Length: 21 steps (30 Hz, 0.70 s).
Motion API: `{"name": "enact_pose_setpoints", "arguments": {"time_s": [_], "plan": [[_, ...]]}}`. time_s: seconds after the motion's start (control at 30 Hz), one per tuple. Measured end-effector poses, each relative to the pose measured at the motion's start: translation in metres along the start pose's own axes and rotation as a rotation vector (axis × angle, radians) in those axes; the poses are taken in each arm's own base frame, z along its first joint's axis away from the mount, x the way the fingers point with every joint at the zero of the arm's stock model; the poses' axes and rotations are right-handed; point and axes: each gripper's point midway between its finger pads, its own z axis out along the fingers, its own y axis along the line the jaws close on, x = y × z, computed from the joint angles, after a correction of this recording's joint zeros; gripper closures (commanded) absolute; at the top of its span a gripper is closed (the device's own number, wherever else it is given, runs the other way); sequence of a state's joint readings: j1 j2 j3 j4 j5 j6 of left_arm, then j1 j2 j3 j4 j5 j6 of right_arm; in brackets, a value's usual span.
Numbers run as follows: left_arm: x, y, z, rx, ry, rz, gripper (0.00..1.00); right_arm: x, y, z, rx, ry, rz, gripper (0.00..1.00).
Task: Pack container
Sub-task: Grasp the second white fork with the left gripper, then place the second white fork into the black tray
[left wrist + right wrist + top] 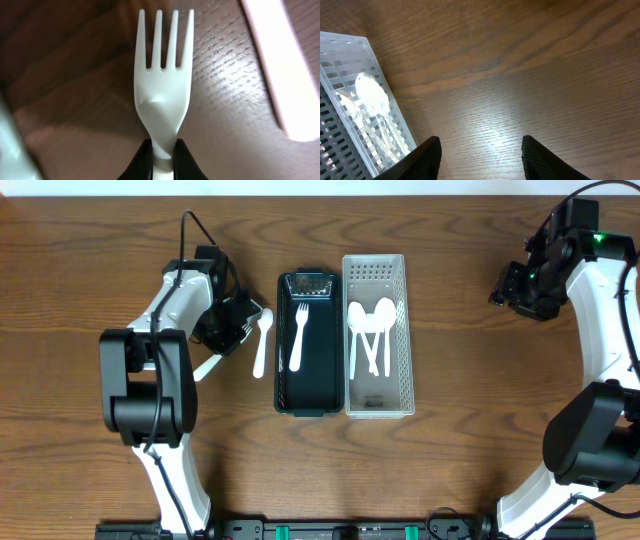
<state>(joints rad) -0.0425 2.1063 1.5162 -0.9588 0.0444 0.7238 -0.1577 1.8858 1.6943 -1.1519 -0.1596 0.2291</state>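
The left gripper (161, 147) is pinching the neck of a white plastic fork (162, 95), its two dark fingers closed to a narrow gap on either side of the handle. The tines are pointing away from the wrist camera, over bare wood.

The step in hand looks like the carry. The fork is gripped and seems to be just clear of the wooden table (450, 430), though I cannot tell for sure that it is off the surface. It is waiting to go into the black container (315, 375), which is lying just to the right of the left gripper. Beside that container, and touching it, a white slotted basket (405, 330) is holding several white spoons (372, 330).

One fork (297, 335) is already lying lengthwise in the black container, so forks appear to be going there. The next move calls for swinging the held fork rightward over the near rim, lining it up with the long axis and lowering it before letting go.

Between the left gripper and the container a loose white utensil (262, 340) is lying on the table. The swing should be passing above it, not through it.

The right gripper (481, 142) is hanging well apart at the far right, fingers spread wide and holding nothing.
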Motion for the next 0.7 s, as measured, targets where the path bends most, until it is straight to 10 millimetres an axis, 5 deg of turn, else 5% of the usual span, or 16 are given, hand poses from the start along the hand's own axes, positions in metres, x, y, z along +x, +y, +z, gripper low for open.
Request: {"name": "enact_pose_setpoints", "arguments": {"time_s": [0.17,0.3,0.4,0.53,0.7], "plan": [[-0.011,-0.012,-0.066,-0.071,-0.139,-0.211,0.94,0.001,0.0,0.0,0.001,0.004,0.001,0.46],[-0.036,-0.054,-0.14,-0.06,-0.362,-0.353,0.94,0.002,0.0,0.0,0.001,0.006,0.001,0.46],[-0.059,-0.087,-0.168,-0.015,-0.473,-0.401,0.94,0.002,0.0,0.0,0.002,0.007,0.001,0.46],[-0.083,-0.121,-0.159,0.026,-0.475,-0.485,0.93,0.002,0.0,0.0,0.002,0.007,0.002,0.46],[-0.093,-0.128,-0.109,0.008,-0.353,-0.614,0.64,0.002,0.0,0.0,0.001,0.008,0.002,0.45]]}}
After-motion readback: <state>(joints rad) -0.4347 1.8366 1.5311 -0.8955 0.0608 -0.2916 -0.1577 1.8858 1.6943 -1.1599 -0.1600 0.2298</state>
